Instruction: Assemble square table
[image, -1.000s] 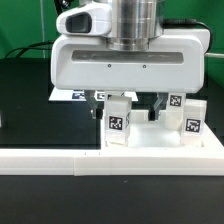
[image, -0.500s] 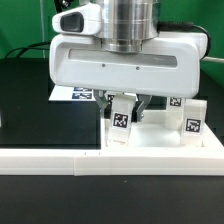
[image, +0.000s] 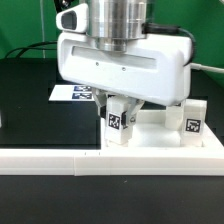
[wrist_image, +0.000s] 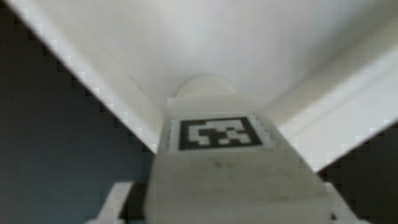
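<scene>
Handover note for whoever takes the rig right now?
Gripper: low over the slab, closed on a leg that tilts slightly; the wrist view shows its tag.
A second leg stands upright at the exterior view's right, on the slab.
The rail lies in front.
Done: one leg grasped.
Left: finish screwing it into its corner socket. The second leg looks seated.

leg (image: 117, 124): white, tagged, tilted | second leg (image: 192, 118): upright
</scene>
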